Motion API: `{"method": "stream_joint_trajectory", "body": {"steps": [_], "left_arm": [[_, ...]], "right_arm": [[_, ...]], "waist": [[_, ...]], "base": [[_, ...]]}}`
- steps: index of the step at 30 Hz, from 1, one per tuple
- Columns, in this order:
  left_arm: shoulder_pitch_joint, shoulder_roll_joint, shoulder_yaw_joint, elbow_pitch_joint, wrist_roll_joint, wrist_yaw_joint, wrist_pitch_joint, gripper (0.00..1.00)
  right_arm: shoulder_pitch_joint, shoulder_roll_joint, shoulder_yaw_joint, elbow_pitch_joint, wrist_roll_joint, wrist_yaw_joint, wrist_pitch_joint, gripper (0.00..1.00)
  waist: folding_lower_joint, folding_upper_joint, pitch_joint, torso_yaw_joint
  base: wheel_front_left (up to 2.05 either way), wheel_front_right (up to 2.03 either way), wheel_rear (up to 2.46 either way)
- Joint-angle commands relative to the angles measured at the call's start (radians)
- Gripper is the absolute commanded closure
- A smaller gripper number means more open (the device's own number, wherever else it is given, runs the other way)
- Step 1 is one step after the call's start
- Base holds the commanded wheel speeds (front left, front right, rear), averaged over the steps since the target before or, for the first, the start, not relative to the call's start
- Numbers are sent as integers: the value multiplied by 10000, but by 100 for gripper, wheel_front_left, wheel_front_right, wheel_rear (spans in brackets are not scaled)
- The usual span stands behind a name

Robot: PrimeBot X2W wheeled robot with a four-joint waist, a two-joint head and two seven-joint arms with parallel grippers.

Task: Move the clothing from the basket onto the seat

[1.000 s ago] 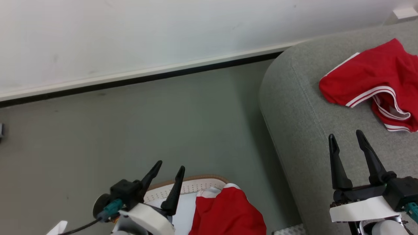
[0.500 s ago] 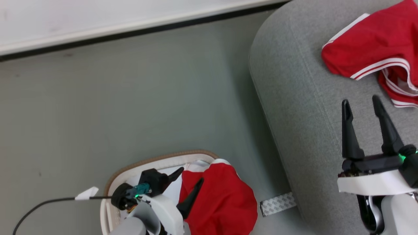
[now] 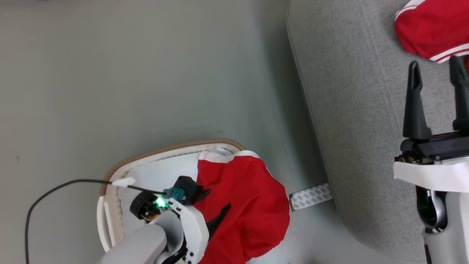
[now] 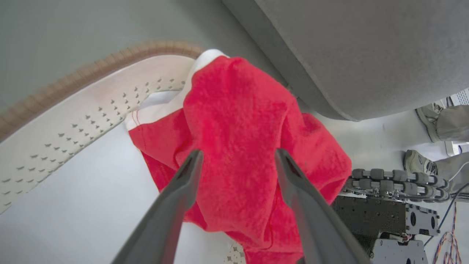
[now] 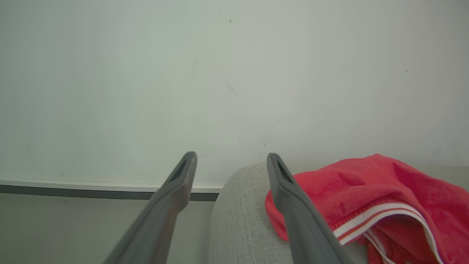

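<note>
The white basket (image 3: pixel 121 172) with its tan rim stands on the floor at the lower left, its perforated wall (image 4: pixel 73 121) close by in the left wrist view. A piece of red clothing (image 3: pixel 249 198) lies in it and hangs over its right rim. My left gripper (image 3: pixel 216 203) is open just above this clothing (image 4: pixel 238 121), one finger on each side of a raised fold (image 4: pixel 238 154). A second red garment (image 3: pixel 428 29) with white stripes lies on the grey seat (image 3: pixel 348 91). My right gripper (image 3: pixel 435 64) is open over the seat, just short of that garment (image 5: pixel 366 194).
The seat's rounded corner (image 4: pixel 348 47) overhangs close to the basket's right side. A patch of patterned tape (image 3: pixel 310 196) lies on the floor between them. A black cable (image 3: pixel 55 189) loops left of the basket. A person's shoes (image 4: pixel 425 117) stand beyond the robot's base (image 4: pixel 388 205).
The head camera has tilted down, so the whole picture has shifted. My left gripper has turned and dropped into the basket, onto the red clothing. The right gripper stays open.
</note>
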Motion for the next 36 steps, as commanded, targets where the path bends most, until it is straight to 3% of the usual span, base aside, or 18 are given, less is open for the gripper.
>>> {"method": "stream_joint_trajectory", "body": {"steps": [1, 13, 19, 26, 34, 35, 36], "left_arm": [[-216, 134, -259, 137, -180, 8, 76, 0], [-1784, 548, -2701, 641, -1790, 8, 903, 0], [-2159, 594, -2910, 591, -1852, 7, 1503, 0], [-1993, 724, -2917, -12, -1045, 7, 2298, 0], [-2185, 726, -2916, -376, -877, 7, 2014, 0], [-2151, 739, -2918, -467, -856, 7, 2100, 35], [-2137, 775, -2914, -547, -795, 7, 2202, 63]], "right_arm": [[-158, 7, -76, -107, 46, -26, -26, 0], [-549, 8, -481, -727, 394, -26, -26, 0], [-567, 9, -473, -926, 705, -26, -26, 0], [-450, 10, -345, -865, 1071, -26, -27, 0], [-452, 9, -297, -813, 1150, -26, -27, 0], [-473, 9, -285, -801, 1143, -26, -27, 0], [-498, 9, -278, -785, 1138, -26, -27, 0]], "waist": [[-2, 0, 386, -46], [-2, 0, 1709, -424], [-2, 0, 2195, -724], [-2, 0, 2548, -1137], [-2, 0, 2686, -1188], [-2, 0, 2693, -1187], [-2, 0, 2697, -1181]], "base": [[0, 0, 0], [0, 0, 0], [0, 0, 0], [0, 0, 0], [0, 0, 0], [0, 0, 0], [0, 0, 0]]}}
